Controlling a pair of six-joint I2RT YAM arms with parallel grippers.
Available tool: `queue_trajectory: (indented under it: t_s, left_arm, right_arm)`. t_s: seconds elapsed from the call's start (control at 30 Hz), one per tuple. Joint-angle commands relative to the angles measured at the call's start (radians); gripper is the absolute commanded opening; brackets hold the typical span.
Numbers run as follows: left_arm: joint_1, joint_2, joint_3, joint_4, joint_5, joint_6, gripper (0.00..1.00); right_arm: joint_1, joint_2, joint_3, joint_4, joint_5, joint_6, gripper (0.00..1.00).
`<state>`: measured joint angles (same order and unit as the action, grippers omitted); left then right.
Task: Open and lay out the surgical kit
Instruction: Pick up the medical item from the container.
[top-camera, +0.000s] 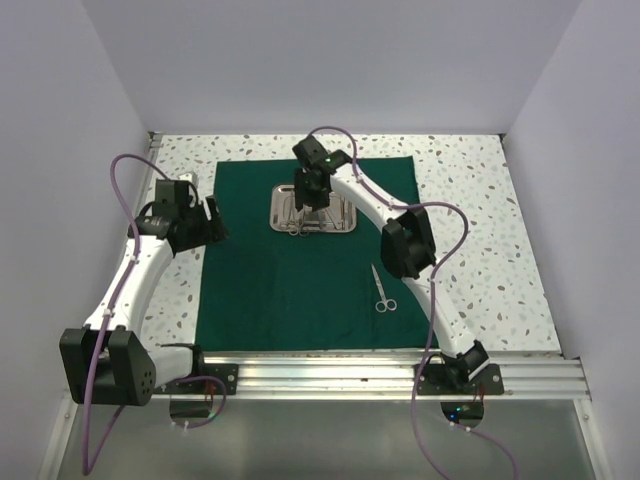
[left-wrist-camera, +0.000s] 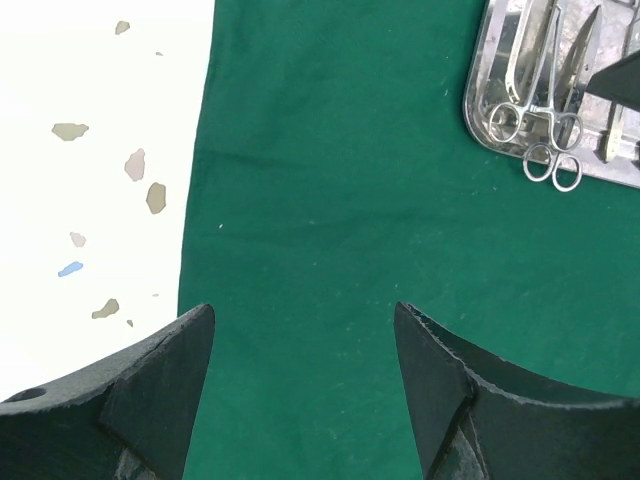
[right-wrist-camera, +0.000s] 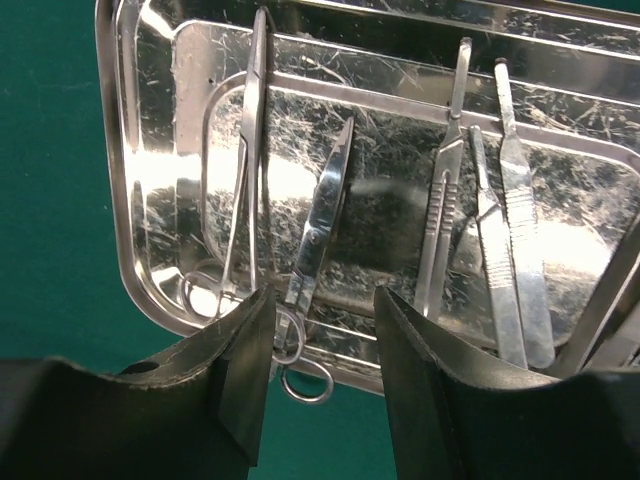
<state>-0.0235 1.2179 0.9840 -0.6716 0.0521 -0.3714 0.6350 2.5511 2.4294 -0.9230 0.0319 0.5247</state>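
The dark green cloth (top-camera: 290, 290) lies spread flat on the speckled table. The steel tray (top-camera: 340, 222) sits on its far half and holds several instruments. One pair of scissors (top-camera: 382, 290) lies on the cloth at the right. My right gripper (top-camera: 312, 200) hangs open over the tray's near rim (right-wrist-camera: 110, 150). Between its tips (right-wrist-camera: 320, 298) lie a second pair of scissors (right-wrist-camera: 325, 215), handles overhanging the rim. Forceps (right-wrist-camera: 250, 150) lie to the left, flat slim instruments (right-wrist-camera: 515, 220) to the right. My left gripper (top-camera: 212, 225) is open and empty over the cloth's left edge (left-wrist-camera: 300, 200).
The left wrist view shows the tray (left-wrist-camera: 478, 100) at the upper right, with the scissor handles (left-wrist-camera: 565, 172) over its rim. Purple cables (top-camera: 120, 180) loop off both arms. An aluminium rail (top-camera: 330, 375) runs along the table's near edge. White walls enclose three sides.
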Motion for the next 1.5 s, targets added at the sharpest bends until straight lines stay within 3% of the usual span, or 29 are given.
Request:
queue_trajectory:
  t_s: [0.0, 0.23, 0.43, 0.73, 0.77, 0.87, 1.1, 1.27, 1.37, 1.47]
  left_arm:
    - [-0.007, -0.024, -0.002, -0.013, -0.017, 0.032, 0.76]
    - [-0.016, -0.026, -0.007, -0.023, -0.024, 0.042, 0.76]
    - [-0.049, -0.029, -0.004, -0.032, -0.054, 0.051, 0.76]
    - [-0.073, -0.026, -0.002, -0.02, -0.084, 0.052, 0.76]
    - [-0.073, -0.026, -0.002, -0.017, -0.083, 0.052, 0.76]
    - [-0.075, -0.026, -0.005, -0.017, -0.078, 0.052, 0.76]
    - [-0.075, -0.035, -0.011, -0.01, -0.08, 0.054, 0.76]
    - [-0.076, -0.026, 0.004, -0.008, -0.087, 0.06, 0.76]
    - [-0.075, -0.012, 0.013, 0.0, -0.087, 0.061, 0.77]
    - [-0.076, 0.002, 0.018, 0.018, -0.083, 0.057, 0.77]
  right_arm:
    - [0.008, 0.02, 0.063, 0.041, -0.029, 0.041, 0.48]
    - [0.011, 0.076, 0.083, 0.041, -0.012, 0.07, 0.44]
    - [0.032, 0.136, 0.151, -0.06, 0.086, 0.044, 0.33]
    - [0.08, 0.196, 0.14, -0.2, 0.143, -0.012, 0.14]
    - [0.08, 0.198, 0.129, -0.2, 0.135, -0.011, 0.07]
    - [0.081, 0.182, 0.091, -0.177, 0.138, -0.017, 0.0]
    - [0.055, 0.048, 0.111, -0.107, 0.203, -0.043, 0.0]
    - [0.032, -0.156, 0.053, -0.065, 0.221, -0.055, 0.0]
    - [0.028, -0.291, -0.045, -0.051, 0.235, -0.069, 0.0]
    - [0.026, -0.455, -0.325, -0.024, 0.267, -0.089, 0.0]
